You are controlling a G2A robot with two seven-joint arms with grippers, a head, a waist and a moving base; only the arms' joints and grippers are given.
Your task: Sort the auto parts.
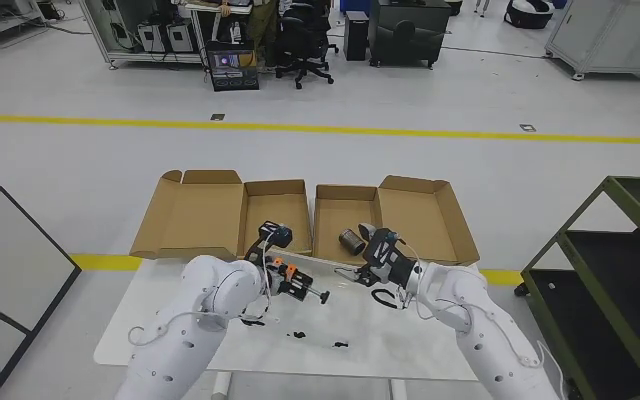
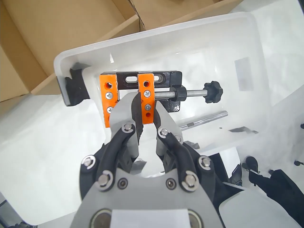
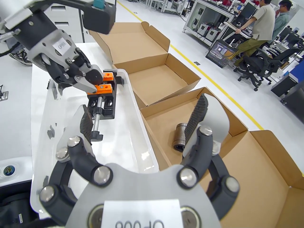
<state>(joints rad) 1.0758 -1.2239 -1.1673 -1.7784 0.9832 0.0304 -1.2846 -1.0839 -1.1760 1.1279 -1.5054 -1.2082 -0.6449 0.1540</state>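
Because my left end effector (image 2: 144, 103) pinches only one thin orange plate of the vise (image 2: 166, 93), which rests in the clear bin (image 2: 166, 28), the black body and screw knob extend off-centre toward 3 o'clock. On lifting, the vise may pivot, slip free, or catch the bin wall or steel rod (image 2: 204, 119). My right end effector (image 3: 144, 104) stands spread and empty near the bin's 3 o'clock end.

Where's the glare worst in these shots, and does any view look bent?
Left wrist view: glare washes the clear bin nearly white around the vise. Right wrist view: the cardboard box shows bowed edges, a wide-angle bend. Top view: even light, little glare.
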